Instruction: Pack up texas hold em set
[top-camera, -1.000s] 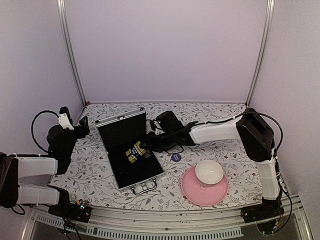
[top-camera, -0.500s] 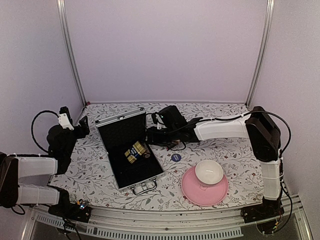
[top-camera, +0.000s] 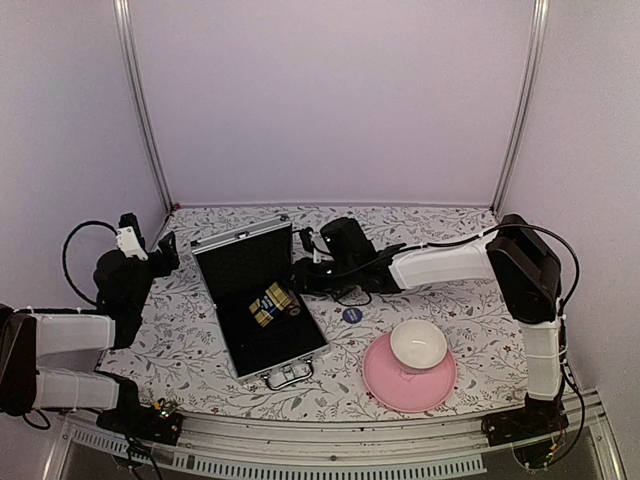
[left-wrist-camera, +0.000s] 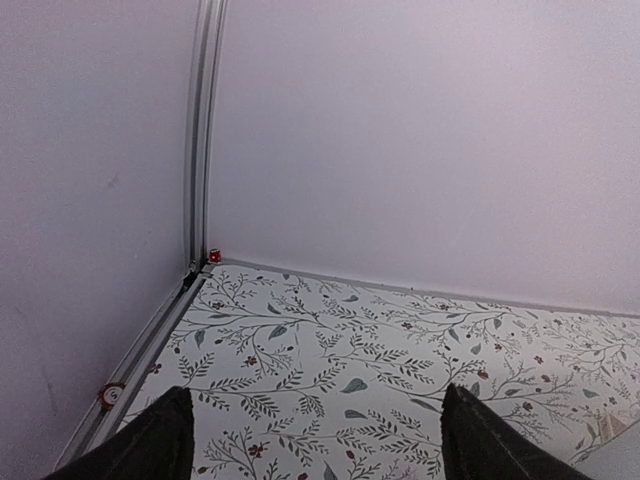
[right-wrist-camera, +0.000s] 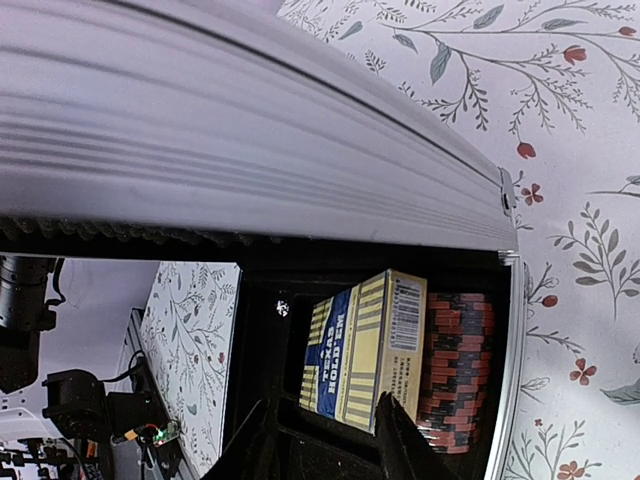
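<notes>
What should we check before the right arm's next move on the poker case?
1. Briefcase lid up: ok.
2. Card box and chip stack inside the case: ok.
3. Blue disc packed: not ok, it lies on the table, right of the case.
4. Right claw empty: ok, jaws apart at the lid's right edge.
5. Left claw clear of the case: ok, open, off to its left.

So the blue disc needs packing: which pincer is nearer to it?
Right. The right pincer hangs at the right edge of the open case, a short way back-left of the blue disc. The left pincer is across the case, far off.
</notes>
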